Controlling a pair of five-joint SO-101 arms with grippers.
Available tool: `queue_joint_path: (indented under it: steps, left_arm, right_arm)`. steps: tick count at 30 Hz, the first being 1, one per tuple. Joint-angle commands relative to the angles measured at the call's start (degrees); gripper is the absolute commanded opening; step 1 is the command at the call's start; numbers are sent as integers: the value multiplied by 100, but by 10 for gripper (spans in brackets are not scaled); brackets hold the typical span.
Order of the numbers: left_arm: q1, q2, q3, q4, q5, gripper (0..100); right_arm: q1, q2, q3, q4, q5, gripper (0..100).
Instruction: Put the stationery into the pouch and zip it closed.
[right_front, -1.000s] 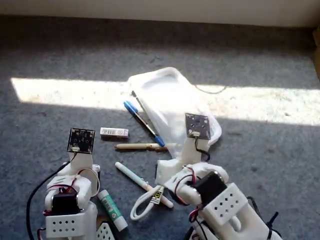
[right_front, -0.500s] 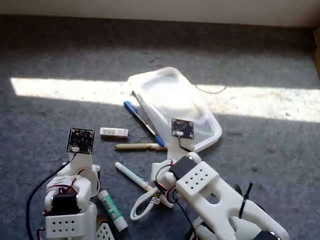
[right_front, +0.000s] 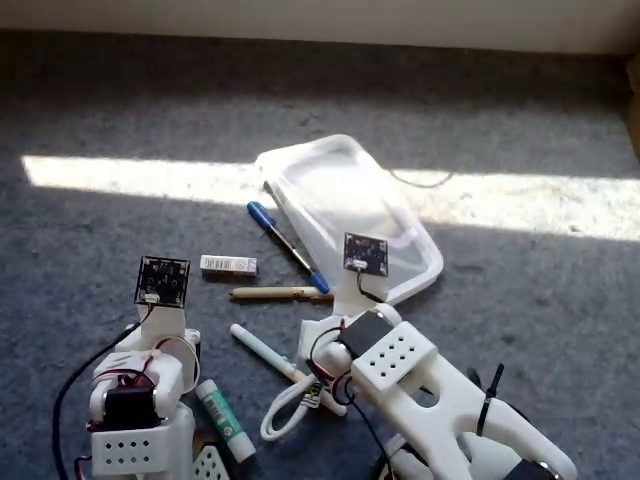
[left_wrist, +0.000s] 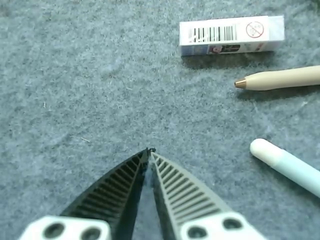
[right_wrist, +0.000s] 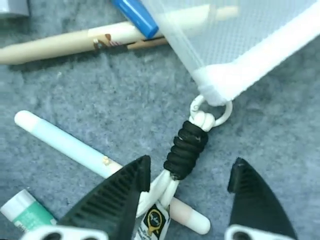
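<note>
The translucent white pouch (right_front: 345, 205) lies flat on the grey carpet; its near corner (right_wrist: 240, 50) carries a ring with a black-knotted white cord (right_wrist: 187, 145). My right gripper (right_wrist: 192, 161) hangs open right over that knot, one finger on each side, holding nothing. A blue pen (right_front: 288, 247), a beige pen (right_front: 280, 293), a small white eraser box (right_front: 228, 264), a pale blue pen (right_front: 270, 357) and a green glue stick (right_front: 222, 418) lie outside the pouch. My left gripper (left_wrist: 149, 151) is shut and empty above bare carpet, short of the eraser box (left_wrist: 231, 35).
A bright sunlit band (right_front: 120, 180) crosses the carpet and the pouch's far half. The white cord loop (right_front: 290, 405) lies between the two arm bases. A thin wire (right_front: 420, 180) curls beside the pouch's far side. A wall base (right_front: 320, 20) runs along the back.
The right arm has unfolded forward and down over the pouch's near corner, and the pouch's near end now lies flatter. The left arm has stayed still.
</note>
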Motion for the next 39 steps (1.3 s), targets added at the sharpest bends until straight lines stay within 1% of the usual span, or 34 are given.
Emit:
queue_joint_path:
  steps: [1,20,29,32,39]
  left_arm:
    - [-57,-57,66,-88,9,7]
    - [-57,-57,66,-79,9,7]
    - [-57,-57,66,-70,9,7]
    - [-57,-57,66,-70,9,7]
    - [-57,-57,66,-70,0,7]
  right_arm:
    - [-48,13,-13,-277,-44,203]
    - [-57,31,171,-295,-44,203]
    - [-31,1376,40,-295,-44,203]
    - [-13,1376,-127,-295,-44,203]
    - [286,1226,-145,-286,-44,199]
